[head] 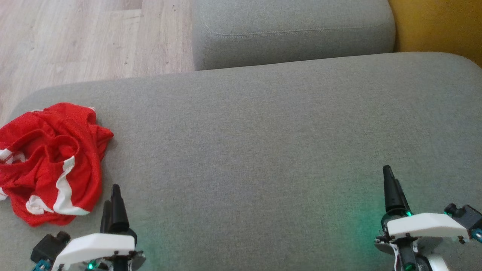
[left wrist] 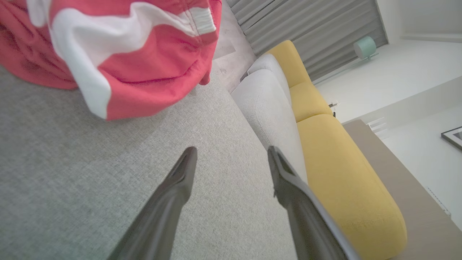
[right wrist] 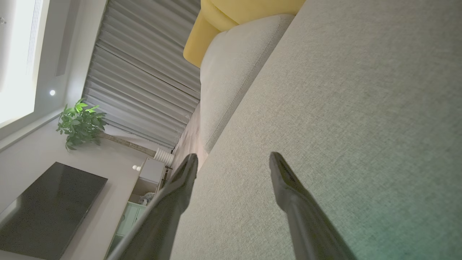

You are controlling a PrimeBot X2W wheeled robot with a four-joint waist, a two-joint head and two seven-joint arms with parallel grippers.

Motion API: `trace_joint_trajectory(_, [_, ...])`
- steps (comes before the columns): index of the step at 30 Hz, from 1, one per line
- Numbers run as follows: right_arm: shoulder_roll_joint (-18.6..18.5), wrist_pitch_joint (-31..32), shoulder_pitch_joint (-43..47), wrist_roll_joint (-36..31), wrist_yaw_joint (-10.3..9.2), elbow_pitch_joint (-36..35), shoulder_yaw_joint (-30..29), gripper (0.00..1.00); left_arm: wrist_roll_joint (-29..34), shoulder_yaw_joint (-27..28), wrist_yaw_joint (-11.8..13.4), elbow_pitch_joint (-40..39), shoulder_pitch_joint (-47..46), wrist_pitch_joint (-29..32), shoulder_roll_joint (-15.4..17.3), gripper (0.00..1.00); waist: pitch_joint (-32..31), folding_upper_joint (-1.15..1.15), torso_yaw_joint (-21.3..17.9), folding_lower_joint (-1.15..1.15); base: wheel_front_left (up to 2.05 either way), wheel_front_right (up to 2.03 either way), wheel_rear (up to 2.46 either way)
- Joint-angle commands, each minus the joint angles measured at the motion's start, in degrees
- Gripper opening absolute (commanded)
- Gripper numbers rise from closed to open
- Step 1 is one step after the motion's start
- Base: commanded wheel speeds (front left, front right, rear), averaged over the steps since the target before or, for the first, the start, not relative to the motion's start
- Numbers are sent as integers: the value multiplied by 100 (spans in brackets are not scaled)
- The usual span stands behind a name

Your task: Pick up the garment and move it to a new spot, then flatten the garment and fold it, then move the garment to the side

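Note:
The garment (head: pixel 49 162) is red with white stripes and lies crumpled at the left edge of the grey cushion (head: pixel 256 150). In the left wrist view the garment (left wrist: pixel 119 54) bulges at the top left, just beyond the fingertips. My left gripper (head: pixel 113 195) hovers just right of the garment's near corner, apart from it, and its jaws stand open with nothing between them (left wrist: pixel 231 151). Far off at the lower right, my right gripper (head: pixel 389 177) is over bare cushion, open and empty (right wrist: pixel 232 157).
A second grey cushion (head: pixel 290 30) and a yellow one (head: pixel 440 26) lie behind the work surface. Wooden floor (head: pixel 75 41) shows at the top left, past the cushion's rounded left edge. The wide middle of the cushion is bare fabric.

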Motion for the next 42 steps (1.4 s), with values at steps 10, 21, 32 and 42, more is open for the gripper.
trace_joint_trajectory(10, [-38, -227, -391, -925, -2, -267, 247, 100, 899, -143, 114, -387, -376, -215, 34, 100, 26, 0, 7, 0, 0, 0, 0])
trace_joint_trajectory(21, [-42, -396, -454, -1703, -2, -261, 397, 100, 1617, -332, 210, -550, -437, -383, 37, 100, 53, 0, 36, 0, 0, 0, 0])
trace_joint_trajectory(32, [-47, -582, -536, -2517, -3, -271, 589, 100, 2386, -509, 299, -616, -492, -568, 40, 100, 38, 0, 10, 0, 0, 0, 0])
trace_joint_trajectory(42, [-51, -751, -567, -3262, -3, -244, 699, 100, 3052, -640, 461, -672, -522, -737, 42, 100, 14, 0, 22, 0, 0, 0, 0])
